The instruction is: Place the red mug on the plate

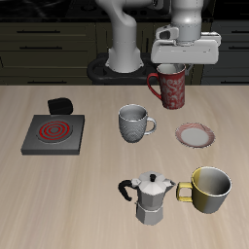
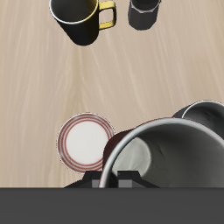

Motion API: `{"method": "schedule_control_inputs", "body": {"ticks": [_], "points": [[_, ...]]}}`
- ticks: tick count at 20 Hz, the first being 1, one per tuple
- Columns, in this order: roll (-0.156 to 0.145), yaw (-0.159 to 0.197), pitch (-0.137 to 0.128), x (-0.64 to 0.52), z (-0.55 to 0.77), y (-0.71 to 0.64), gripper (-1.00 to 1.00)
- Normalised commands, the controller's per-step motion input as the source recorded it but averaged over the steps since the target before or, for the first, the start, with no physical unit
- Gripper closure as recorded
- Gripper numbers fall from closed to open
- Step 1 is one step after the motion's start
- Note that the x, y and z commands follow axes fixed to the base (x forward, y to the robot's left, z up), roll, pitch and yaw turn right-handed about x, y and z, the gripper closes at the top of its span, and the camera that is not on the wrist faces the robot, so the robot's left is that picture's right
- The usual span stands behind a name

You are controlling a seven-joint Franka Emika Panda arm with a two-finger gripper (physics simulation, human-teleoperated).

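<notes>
In the exterior view, the gripper [image 1: 173,64] hangs above the table with the red mug [image 1: 170,88] clamped at its rim; the mug is off the surface, tilted slightly, its handle turned toward the stove burner's side. The plate [image 1: 196,134] lies bare on the table, nearer the front edge than the mug and a little to one side of it. The grey-white mug [image 1: 134,123] stands beside the plate, while the moka pot [image 1: 150,197] and yellow mug [image 1: 211,190] sit near the front edge.

In the wrist view, the red mug's [image 2: 162,162] grey inside fills the frame close to the camera, with the plate [image 2: 86,141] just beside its rim — not yet beneath it. The fingers themselves are mostly hidden (only dark tips show at the mug's rim).

The carry step appears under way. The next move likely calls for shifting over until the mug centres above the plate, then lowering it upright — the saucer looks barely wider than the mug, so alignment matters.
</notes>
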Motion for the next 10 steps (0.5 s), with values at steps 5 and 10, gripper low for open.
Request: {"method": "schedule_control_inputs", "body": {"ticks": [5,10], "points": [[-0.008,0.014,-0.010,0.04,-0.08,0.13,1.00],[-0.013,0.018,-0.021,0.09,-0.14,0.23,1.00]]}}
